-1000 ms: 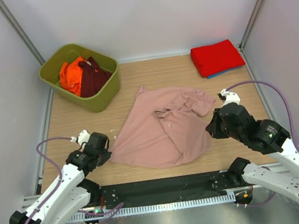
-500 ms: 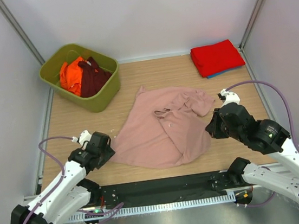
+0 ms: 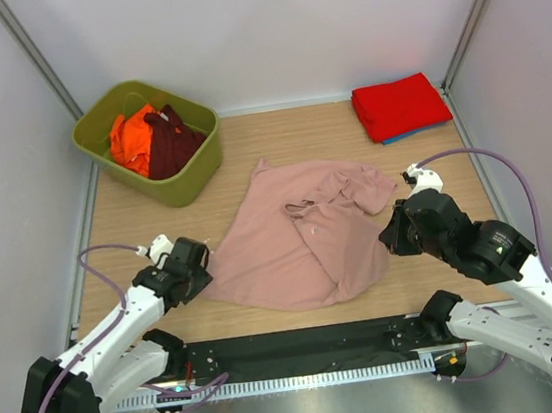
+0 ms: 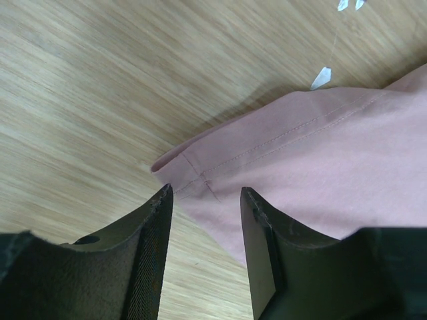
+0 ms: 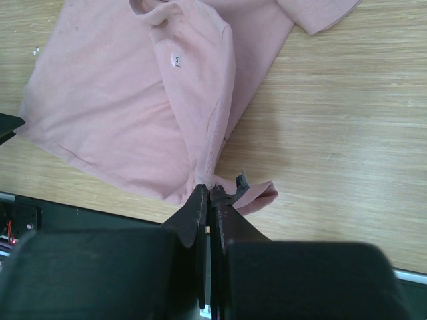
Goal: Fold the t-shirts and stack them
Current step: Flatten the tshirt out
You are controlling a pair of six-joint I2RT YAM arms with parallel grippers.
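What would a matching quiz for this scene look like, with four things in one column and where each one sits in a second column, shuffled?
Things:
1. pink t-shirt
2. red t-shirt
3. orange t-shirt
4. green bin

Places:
A. folded, at the far right corner of the table
B. inside the bin
C. at the far left corner of the table
D. spread out, rumpled, in the middle of the table

Pairs: 1-D, 2-A, 3-B, 4-C
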